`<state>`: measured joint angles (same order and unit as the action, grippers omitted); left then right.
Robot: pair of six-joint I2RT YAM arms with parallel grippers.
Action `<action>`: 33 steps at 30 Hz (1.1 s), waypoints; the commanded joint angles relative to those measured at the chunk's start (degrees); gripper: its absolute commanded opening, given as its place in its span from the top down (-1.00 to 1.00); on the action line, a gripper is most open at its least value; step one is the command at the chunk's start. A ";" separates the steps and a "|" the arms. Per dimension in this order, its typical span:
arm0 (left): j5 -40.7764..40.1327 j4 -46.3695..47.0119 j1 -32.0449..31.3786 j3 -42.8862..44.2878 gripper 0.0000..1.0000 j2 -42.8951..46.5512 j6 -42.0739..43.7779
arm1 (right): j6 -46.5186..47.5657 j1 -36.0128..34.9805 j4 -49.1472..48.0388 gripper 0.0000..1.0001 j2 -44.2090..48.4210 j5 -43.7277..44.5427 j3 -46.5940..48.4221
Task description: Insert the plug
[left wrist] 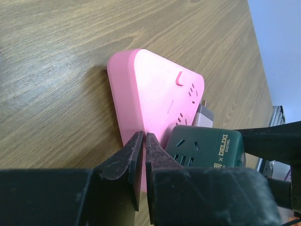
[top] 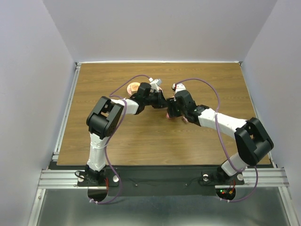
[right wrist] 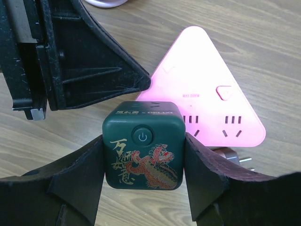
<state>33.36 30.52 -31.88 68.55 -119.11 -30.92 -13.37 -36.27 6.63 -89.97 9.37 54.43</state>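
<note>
Clamping jaws, right arm: the right gripper has its two black fingers pressed flat against opposite sides of the green cube plug, so it is clamped on it.
Cube faces: the face toward the wrist carries a round power button and a gold and red dragon print; a side face shows socket holes and a white brand name.
Cube position: over the near part of the pink power strip, against its top face. Whether its pins sit in a socket I cannot tell.
Jaws, left arm: the left gripper has its fingertips almost together, only a thin slit between them, at the left edge of the strip. Pink shows through the slit; a pinch on the strip cannot be made out.
Strip: triangular, lying flat, with a raised switch and free sockets on its right half.
Beside the strip: a grey plug with metal prongs, just off its right corner.
Table: brown wood grain; both grippers meet near its middle, left arm from the left, right arm from the right.
Far left of the grippers: a round pink plate.
</note>
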 commanded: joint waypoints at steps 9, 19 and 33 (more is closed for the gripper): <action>1.70 -3.63 -1.26 2.29 0.72 -1.04 1.47 | -6.23 -3.81 14.37 0.99 -8.28 -1.99 -6.01; 2.58 -3.63 -1.26 2.64 0.78 -1.48 1.30 | -8.16 -5.04 14.63 0.99 -11.81 -1.28 -5.92; 3.11 -4.59 -0.82 3.25 0.84 -1.30 1.74 | -17.39 -11.45 14.99 0.99 -15.14 -3.48 -8.82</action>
<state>33.89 28.10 -31.11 70.00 -119.20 -30.28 -22.79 -42.72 2.59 -93.91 22.63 53.47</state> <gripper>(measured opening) 0.095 0.654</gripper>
